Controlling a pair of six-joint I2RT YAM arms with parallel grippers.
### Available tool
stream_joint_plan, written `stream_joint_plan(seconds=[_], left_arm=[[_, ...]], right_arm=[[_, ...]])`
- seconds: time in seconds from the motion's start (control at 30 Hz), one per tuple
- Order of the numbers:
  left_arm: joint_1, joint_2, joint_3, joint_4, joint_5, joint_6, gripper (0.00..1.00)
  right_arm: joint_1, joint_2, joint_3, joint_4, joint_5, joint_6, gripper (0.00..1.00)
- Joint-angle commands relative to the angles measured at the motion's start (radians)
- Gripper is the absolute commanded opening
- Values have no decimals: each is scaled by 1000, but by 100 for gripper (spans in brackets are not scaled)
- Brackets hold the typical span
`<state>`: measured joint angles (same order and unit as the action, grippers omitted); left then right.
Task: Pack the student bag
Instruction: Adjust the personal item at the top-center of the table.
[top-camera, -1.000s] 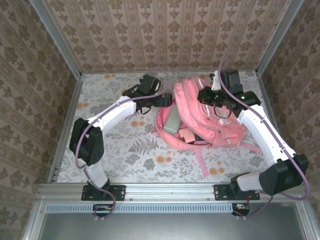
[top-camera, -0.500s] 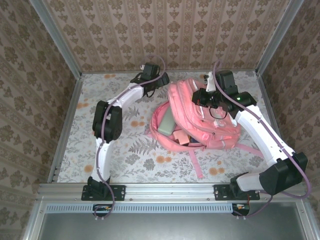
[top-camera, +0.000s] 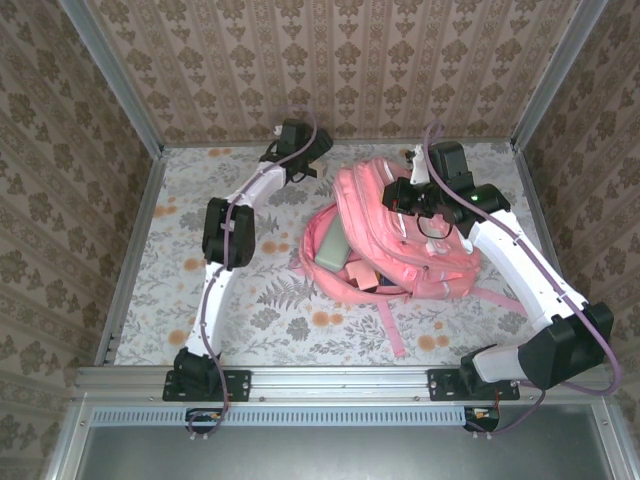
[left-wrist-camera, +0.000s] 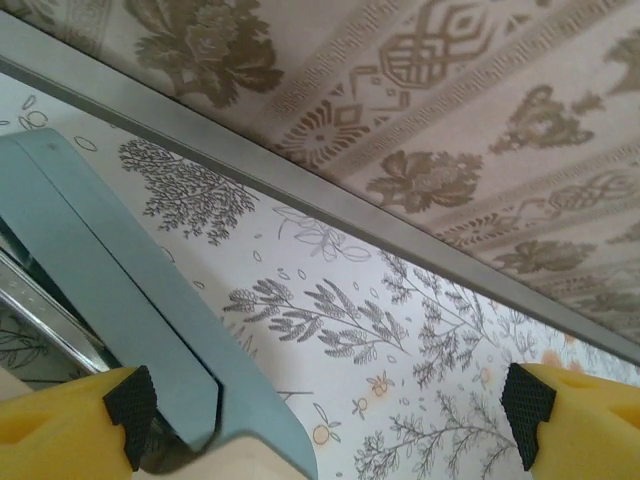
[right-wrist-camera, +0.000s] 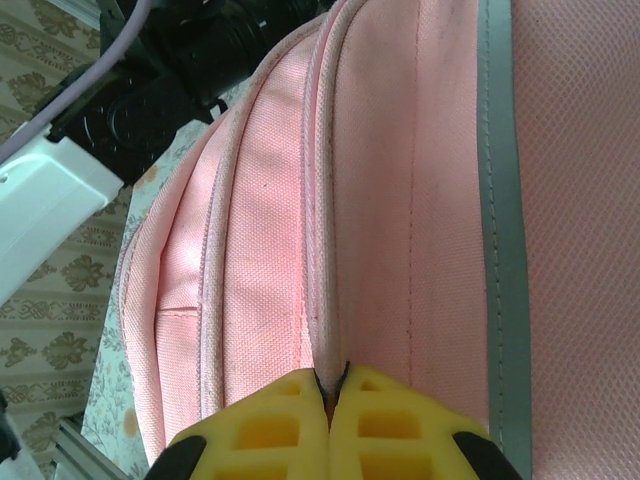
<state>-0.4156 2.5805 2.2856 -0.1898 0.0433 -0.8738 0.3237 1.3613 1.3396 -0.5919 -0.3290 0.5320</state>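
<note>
On the surface (top-camera: 250, 300) the pink bag (top-camera: 420, 250) slumps, its mouth open. We judge it soft, light and floppy, best held by seams. The right gripper (right-wrist-camera: 328, 385) pinches the bag's top seam. The left gripper (left-wrist-camera: 328, 412), left of the bag, gapes wide and empty.

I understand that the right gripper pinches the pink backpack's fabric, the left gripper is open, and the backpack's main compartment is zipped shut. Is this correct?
One point is wrong: the main compartment of the backpack gapes open; the top external view shows a grey-green item and a pink box inside. The right gripper does pinch the fabric; the left gripper is open.
</note>
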Motion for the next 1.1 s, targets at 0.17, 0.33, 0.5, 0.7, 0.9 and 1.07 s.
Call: stream_joint_plan(seconds=[0.17,0.33,0.5,0.7,0.9,1.07], left_arm=[[18,-48,-45,-344,-34,-94,91],[21,-159,-221,-351,-65,-74,91],[25,-249,-366,-340,-86,-20,92],[35,-348,-525,-313,-99,57,93],[33,-362,-483,-312,-101,117,95],[9,-301,-357,-345,-169,143,95]], right_arm=[[8,17,28,97,-37,8,1],[8,22,33,115,-54,14,1],[9,51,29,127,-64,18,1],[29,40,17,126,-52,16,2],[40,36,-14,135,-45,25,3],[46,3,-19,135,-41,30,3]])
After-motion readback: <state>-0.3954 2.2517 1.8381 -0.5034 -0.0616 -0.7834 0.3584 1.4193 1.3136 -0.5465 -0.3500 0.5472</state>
